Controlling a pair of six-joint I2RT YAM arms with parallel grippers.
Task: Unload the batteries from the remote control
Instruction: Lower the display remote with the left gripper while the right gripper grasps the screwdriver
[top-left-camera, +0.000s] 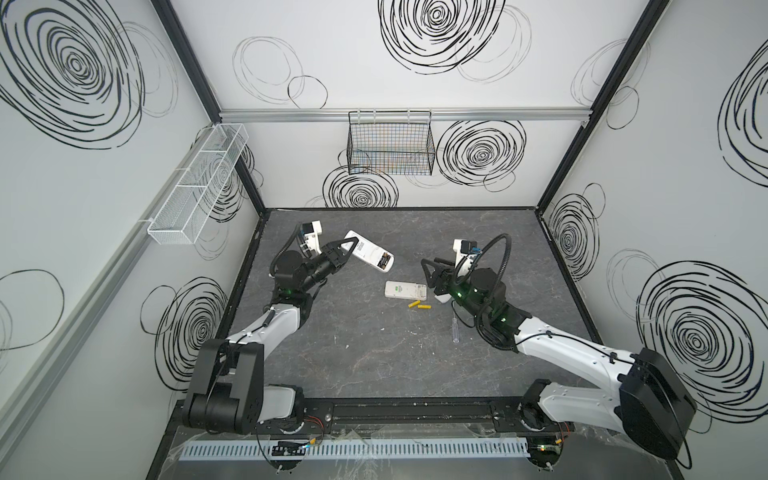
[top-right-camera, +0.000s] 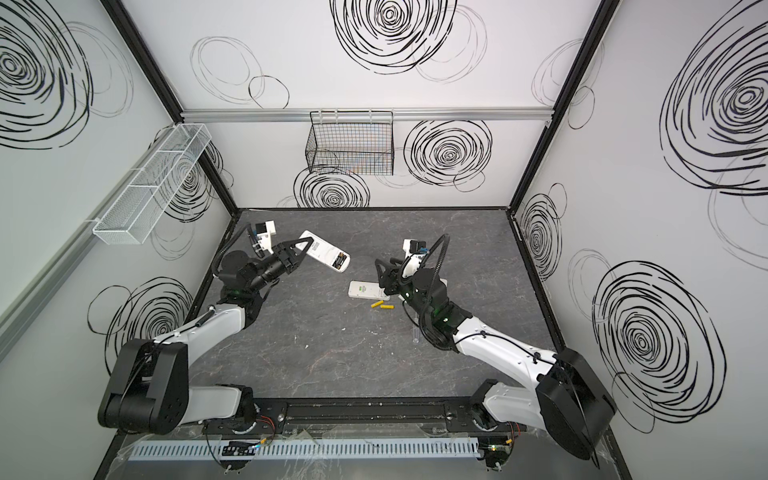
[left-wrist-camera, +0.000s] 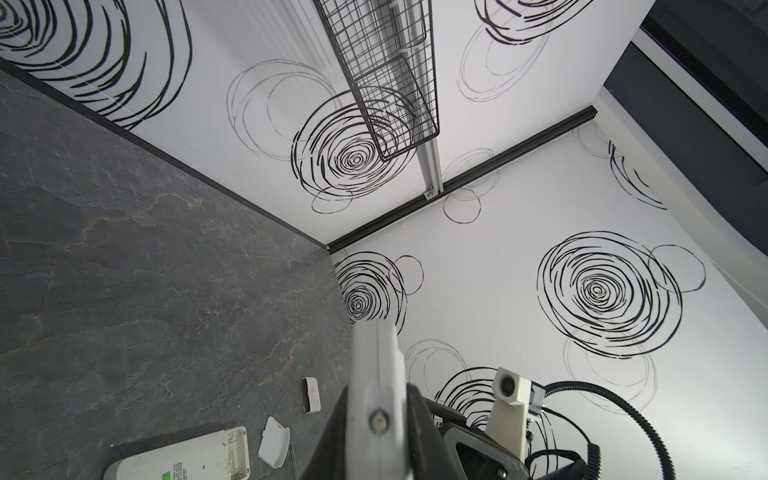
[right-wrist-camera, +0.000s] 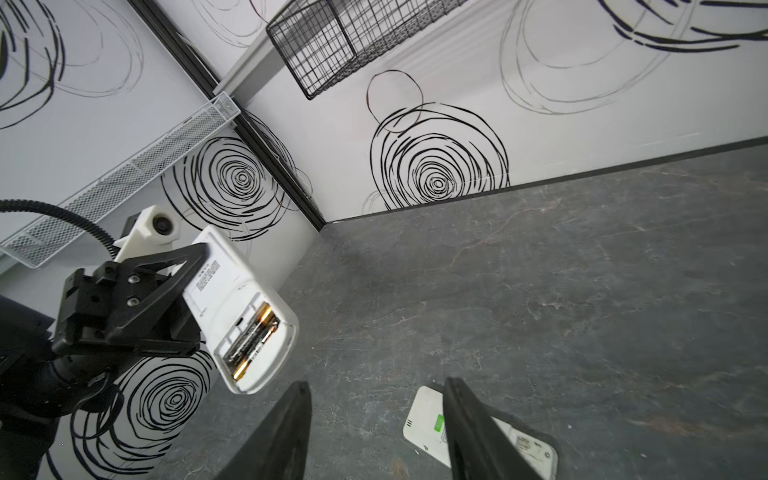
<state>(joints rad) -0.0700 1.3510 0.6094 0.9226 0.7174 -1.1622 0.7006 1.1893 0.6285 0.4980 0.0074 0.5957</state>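
**Left gripper** (top-left-camera: 350, 250): clamped narrow across the body of a white lifted remote (top-left-camera: 368, 249). It is held clear of the table (top-left-camera: 374, 361), over the far-left quarter. The remote's back faces up, the cover is off, and the bay is open at the free end. Two black batteries (right-wrist-camera: 251, 336) with brassy ends sit side by side in the bay.

**Right gripper** (right-wrist-camera: 378, 390): jaws about half apart, nothing between them. It hovers above a second remote (top-left-camera: 405, 289) lying flat near the table's middle. That remote's bay looks emptied, though it is small in view. Two yellow batteries (top-left-camera: 424, 307) lie loose on the table just at its near side, close to each other.

**Other:** a clear-handled screwdriver (top-left-camera: 456, 332) lies toward the front edge, beside the right arm.

**Judgement:** the flat remote looks done, and the lifted one is the step in hand. The next move calls for the left gripper to lower its remote to the table while the right goes to the screwdriver. The cells look snug and the fingertips broad, so a slip seems likely.
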